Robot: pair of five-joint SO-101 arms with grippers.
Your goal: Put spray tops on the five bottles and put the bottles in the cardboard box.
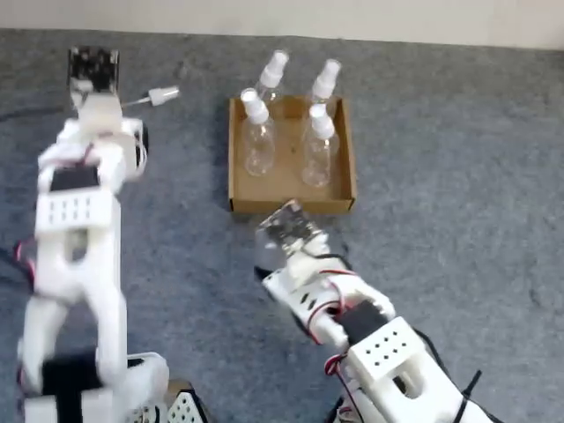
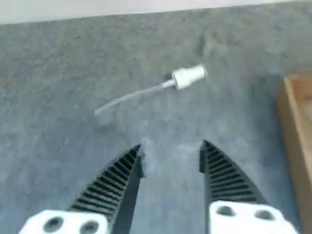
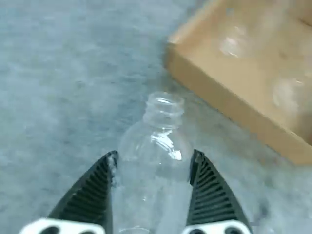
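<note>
Clamps the right gripper point(image 3: 153, 161) on an uncapped bottle point(image 3: 163, 112) just beside the cardboard box point(image 3: 229, 102), holds the left gripper point(image 2: 170, 152) spread apart near the spray top point(image 2: 189, 76) lying on the carpet point(image 2: 58, 63).

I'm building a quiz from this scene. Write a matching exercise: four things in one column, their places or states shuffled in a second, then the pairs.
1. loose spray top
2. uncapped bottle
3. four capped bottles
4. left gripper

A. open, holding nothing
B. lying on the grey carpet
C. in the cardboard box
D. gripped by the right gripper

Pairs: 1-B, 2-D, 3-C, 4-A
</note>
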